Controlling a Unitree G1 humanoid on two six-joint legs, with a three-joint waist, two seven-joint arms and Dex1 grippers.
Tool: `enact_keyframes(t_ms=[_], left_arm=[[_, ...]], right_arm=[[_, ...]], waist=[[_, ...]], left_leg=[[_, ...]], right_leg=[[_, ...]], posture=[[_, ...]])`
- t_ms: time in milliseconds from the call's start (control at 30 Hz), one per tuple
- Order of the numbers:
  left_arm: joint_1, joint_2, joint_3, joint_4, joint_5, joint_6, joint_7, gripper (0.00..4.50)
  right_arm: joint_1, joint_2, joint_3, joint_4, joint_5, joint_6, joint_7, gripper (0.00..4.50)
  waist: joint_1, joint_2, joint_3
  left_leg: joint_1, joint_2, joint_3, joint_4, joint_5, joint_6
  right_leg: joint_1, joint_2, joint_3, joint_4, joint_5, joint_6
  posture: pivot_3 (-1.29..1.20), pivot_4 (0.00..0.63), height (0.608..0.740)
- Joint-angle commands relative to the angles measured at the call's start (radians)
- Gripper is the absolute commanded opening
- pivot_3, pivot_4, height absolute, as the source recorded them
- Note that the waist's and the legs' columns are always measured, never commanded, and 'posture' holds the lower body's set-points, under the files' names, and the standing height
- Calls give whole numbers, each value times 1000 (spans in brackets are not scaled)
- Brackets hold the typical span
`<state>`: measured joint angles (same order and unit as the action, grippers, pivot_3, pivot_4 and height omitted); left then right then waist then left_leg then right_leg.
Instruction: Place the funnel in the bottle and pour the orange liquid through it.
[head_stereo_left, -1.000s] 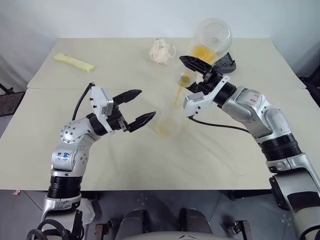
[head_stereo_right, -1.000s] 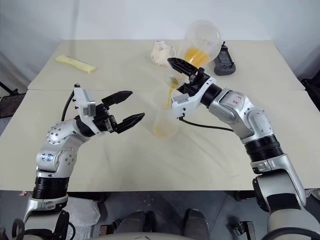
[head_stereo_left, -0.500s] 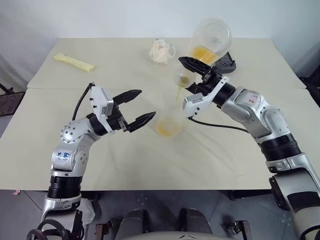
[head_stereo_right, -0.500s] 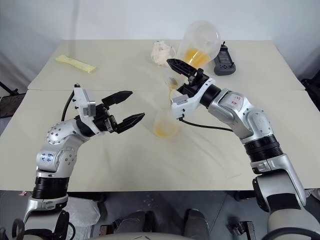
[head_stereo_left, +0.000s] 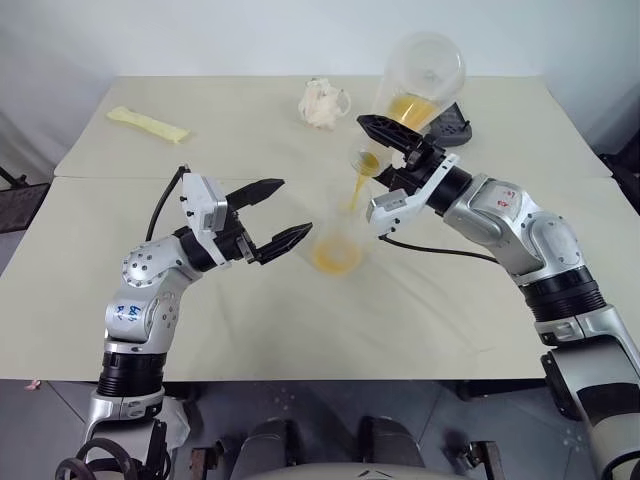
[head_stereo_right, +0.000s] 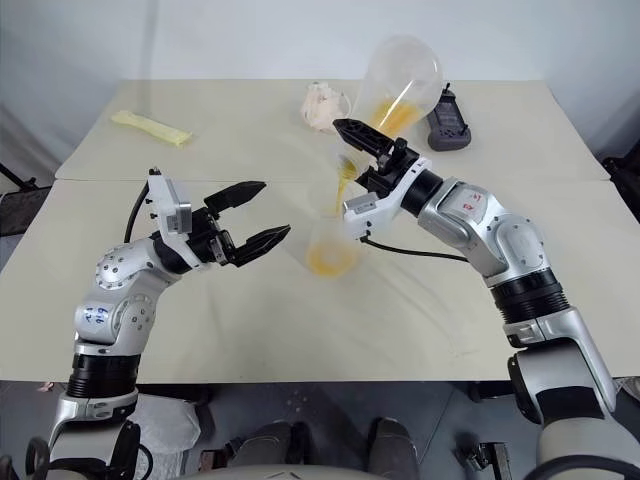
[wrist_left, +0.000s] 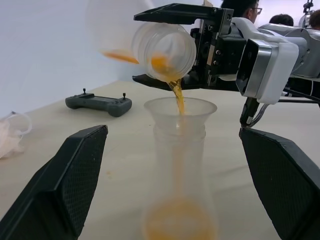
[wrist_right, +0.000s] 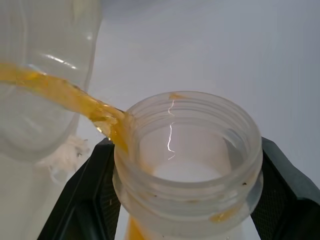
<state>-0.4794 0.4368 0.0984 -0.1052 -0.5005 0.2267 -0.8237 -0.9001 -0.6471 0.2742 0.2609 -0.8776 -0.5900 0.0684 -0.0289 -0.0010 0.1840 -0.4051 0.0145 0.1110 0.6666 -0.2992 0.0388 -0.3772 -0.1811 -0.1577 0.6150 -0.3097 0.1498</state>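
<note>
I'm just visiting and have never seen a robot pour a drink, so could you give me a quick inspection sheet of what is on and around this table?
Surface: pale table, two tops butted together.
Job's things: tilted flask pours orange liquid into the funnel seated in the standing bottle; orange pools at its bottom.
Clutter: yellow strip, crumpled white lump, dark handheld controller.
Grippers: right gripper clamped on the flask's neck; left gripper open beside the bottle, not touching.
Cables: black cable under the right forearm, another behind the left gripper.
Surroundings: plain white wall; people's heads in the left wrist view.
</note>
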Motion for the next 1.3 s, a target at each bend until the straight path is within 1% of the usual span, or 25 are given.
enact_keyframes(t_ms=[33,1300], left_arm=[[-8,-3,2,-15,2,-23,-2,4500],[-14,-26,-3,-3,8,-33,0,4500]], right_arm=[[-36,-15,-13,-14,5,-4,-33,2821],[-47,-32,-12,-17,-9,-20,-60,2821]], waist=[[0,0,0],[0,0,0]], left_leg=[[0,0,0,0,0,0],[0,0,0,0,0,0]], right_leg=[[0,0,0,0,0,0],[0,0,0,0,0,0]], posture=[[0,150,740],[0,150,740]])
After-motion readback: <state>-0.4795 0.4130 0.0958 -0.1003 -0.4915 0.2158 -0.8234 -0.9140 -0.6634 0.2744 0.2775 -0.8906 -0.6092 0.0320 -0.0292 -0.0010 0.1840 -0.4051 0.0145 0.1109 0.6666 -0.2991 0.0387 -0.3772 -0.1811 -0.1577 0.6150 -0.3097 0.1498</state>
